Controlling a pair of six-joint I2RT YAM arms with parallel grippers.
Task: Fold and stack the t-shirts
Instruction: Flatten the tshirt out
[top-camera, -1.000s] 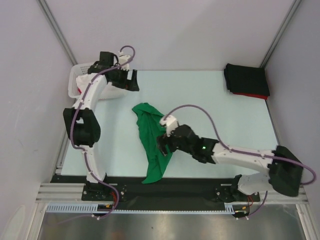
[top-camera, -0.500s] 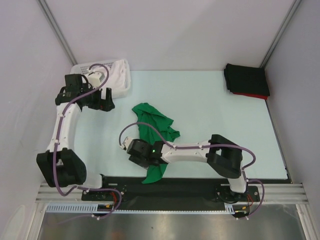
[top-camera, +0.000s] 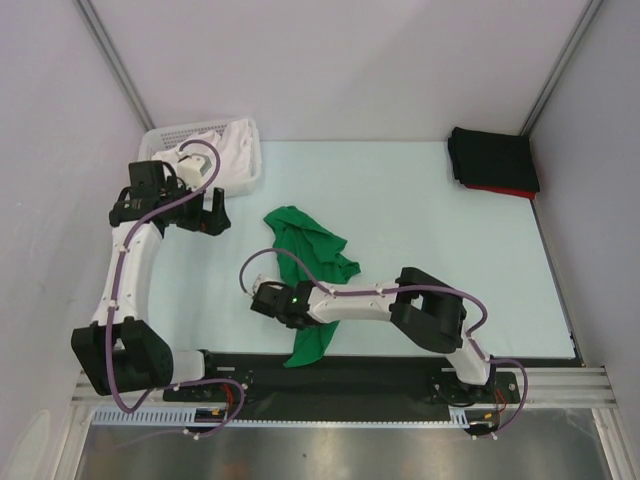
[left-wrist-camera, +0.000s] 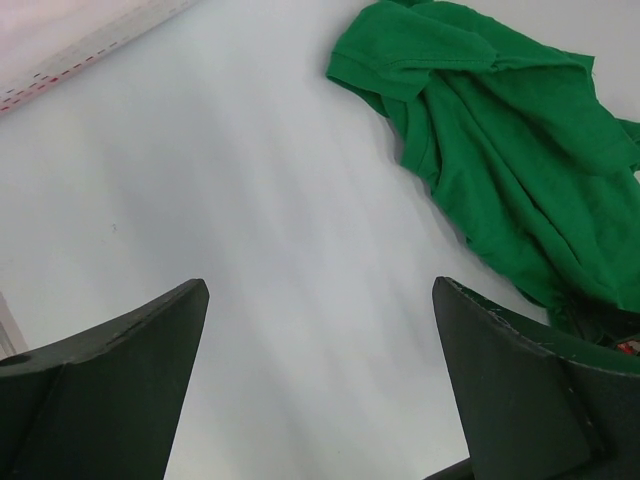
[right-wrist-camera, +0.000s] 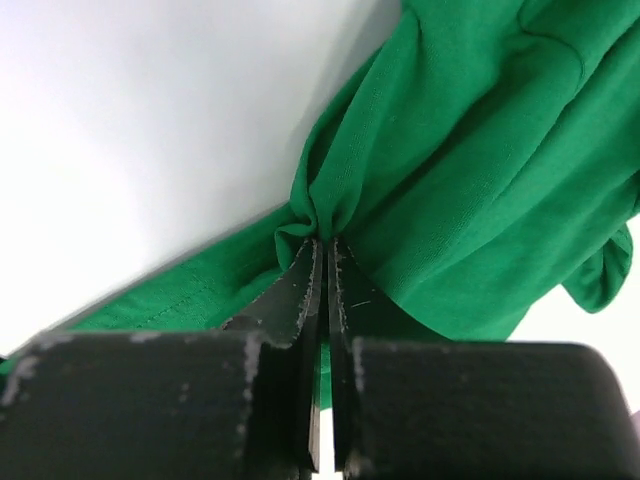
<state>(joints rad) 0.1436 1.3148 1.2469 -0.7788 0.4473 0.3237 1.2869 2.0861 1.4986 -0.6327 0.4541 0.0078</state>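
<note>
The left arm has pulled back out of the basket (top-camera: 160, 137), so the white tee (top-camera: 238, 150) inside it is uncovered. The left gripper (top-camera: 211, 213) has swung out from over the basket and then eased a little nearer, to hang over bare table left of the green tee (top-camera: 310, 250). The right arm has brought the right gripper (top-camera: 262, 306) down, and the gripper has shut at the cloth's left edge. The green tee, partly hidden by the right arm before, bulges out to the right at its middle.
</note>
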